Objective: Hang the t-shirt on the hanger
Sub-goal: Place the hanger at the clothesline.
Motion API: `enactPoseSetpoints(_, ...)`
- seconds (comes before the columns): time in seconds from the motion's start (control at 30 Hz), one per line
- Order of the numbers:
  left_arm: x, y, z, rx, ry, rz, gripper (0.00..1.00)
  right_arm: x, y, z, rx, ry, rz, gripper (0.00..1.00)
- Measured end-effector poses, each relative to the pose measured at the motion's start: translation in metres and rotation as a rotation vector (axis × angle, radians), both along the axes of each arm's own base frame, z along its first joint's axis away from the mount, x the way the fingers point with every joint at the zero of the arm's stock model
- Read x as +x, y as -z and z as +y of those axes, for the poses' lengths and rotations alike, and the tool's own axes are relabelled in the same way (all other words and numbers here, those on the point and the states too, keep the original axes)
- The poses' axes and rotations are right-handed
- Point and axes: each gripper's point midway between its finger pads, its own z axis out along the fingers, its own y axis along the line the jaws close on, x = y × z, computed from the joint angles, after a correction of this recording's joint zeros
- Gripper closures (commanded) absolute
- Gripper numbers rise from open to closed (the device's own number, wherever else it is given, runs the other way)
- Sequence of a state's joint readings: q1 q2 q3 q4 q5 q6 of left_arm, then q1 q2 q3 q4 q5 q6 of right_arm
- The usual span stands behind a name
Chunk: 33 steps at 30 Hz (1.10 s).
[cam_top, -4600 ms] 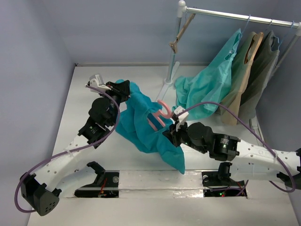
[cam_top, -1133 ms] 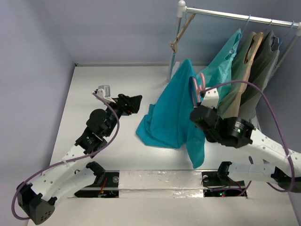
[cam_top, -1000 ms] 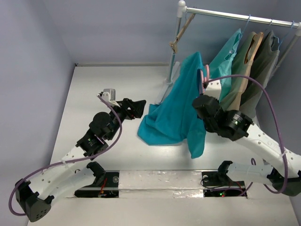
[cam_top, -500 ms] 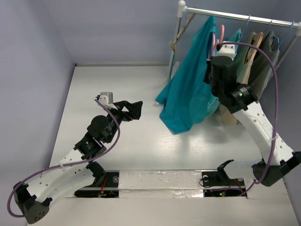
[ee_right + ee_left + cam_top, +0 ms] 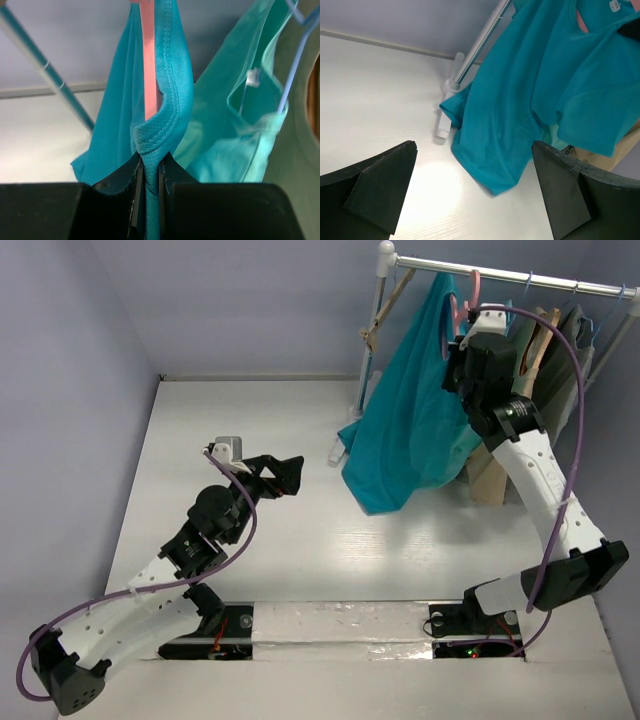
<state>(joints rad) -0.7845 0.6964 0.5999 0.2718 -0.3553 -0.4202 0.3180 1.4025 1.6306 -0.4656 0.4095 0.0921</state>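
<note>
By the clothes rail point(image 5: 520, 278) the teal t-shirt point(image 5: 405, 430) hung lengthwise, its collar pinched tight in the right gripper point(image 5: 148, 172), likely so garment and frame travelled together. The left gripper point(image 5: 283, 472) gaped wide, empty. The pink hanger point(image 5: 472, 282) had its hook near the rail.

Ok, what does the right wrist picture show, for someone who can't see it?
The right gripper pinches the collar of the teal t-shirt, with a pink hanger rising inside it. A mint-green garment hangs to the right.
</note>
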Motion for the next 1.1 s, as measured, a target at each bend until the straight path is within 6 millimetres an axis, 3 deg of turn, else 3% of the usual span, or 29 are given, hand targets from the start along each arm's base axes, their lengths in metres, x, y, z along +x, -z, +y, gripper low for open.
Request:
enactPoseSetpoints(0.2,0.0,0.002,-0.001,0.003,0.003,0.004,0.01,0.031,-0.005,-0.012,-0.007,0.023,-0.012,1.0)
enactPoseSetpoints(0.33,0.0,0.003,-0.001,0.003,0.003,0.008,0.01,0.046,-0.001,-0.011,-0.017,0.022,-0.002,1.0)
enactPoseSetpoints(0.47,0.0,0.003,-0.001,0.001,0.003,0.008,0.01,0.062,-0.008,-0.006,-0.022,0.015,-0.017,1.0)
enactPoseSetpoints(1.0,0.0,0.003,-0.001,0.0,0.003,0.009,0.01,0.083,0.01,-0.005,-0.02,0.029,-0.011,0.99)
enactPoseSetpoints(1.03,0.0,0.003,-0.001,0.0,0.003,0.009,0.01,0.083,0.01,-0.005,-0.019,0.03,-0.013,0.78)
enactPoseSetpoints(1.1,0.0,0.003,-0.001,0.0,0.001,0.009,0.01,0.082,0.009,-0.006,-0.009,0.037,-0.016,0.53)
